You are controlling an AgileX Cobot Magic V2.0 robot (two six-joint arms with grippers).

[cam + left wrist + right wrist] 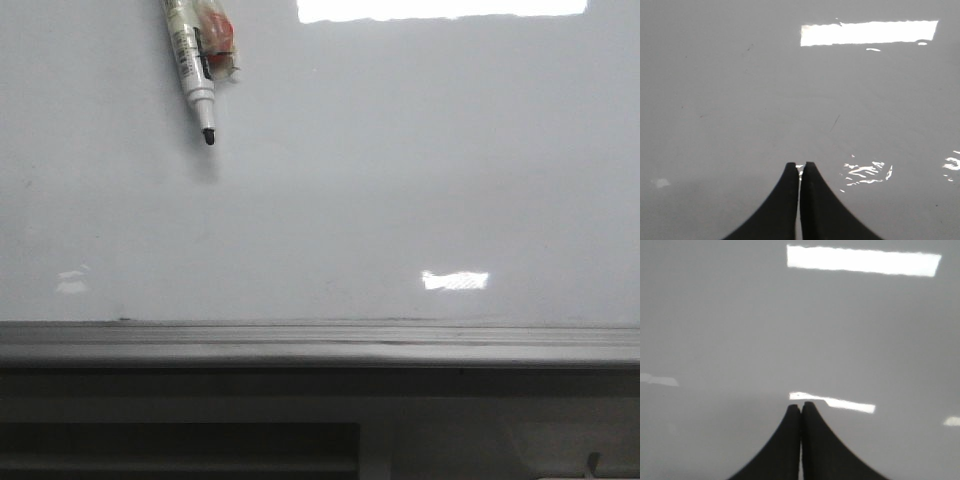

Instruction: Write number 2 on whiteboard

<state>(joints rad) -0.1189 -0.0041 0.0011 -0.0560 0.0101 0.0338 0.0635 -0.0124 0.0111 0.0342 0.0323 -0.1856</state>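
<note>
The whiteboard (400,200) fills most of the front view, glossy grey-white with bright light reflections, its grey frame edge (320,345) running along the bottom. No digit is drawn on it. A marker (192,62) hangs in from the top on the left side, long axis nearly upright and slightly tilted, black tip pointing down at the board; something red and clear (220,40) sits against its barrel. What holds it is out of frame. The left end effector (800,167) has its fingers pressed together, facing bare board. The right end effector (800,407) is likewise pressed together, board ahead of it
</note>
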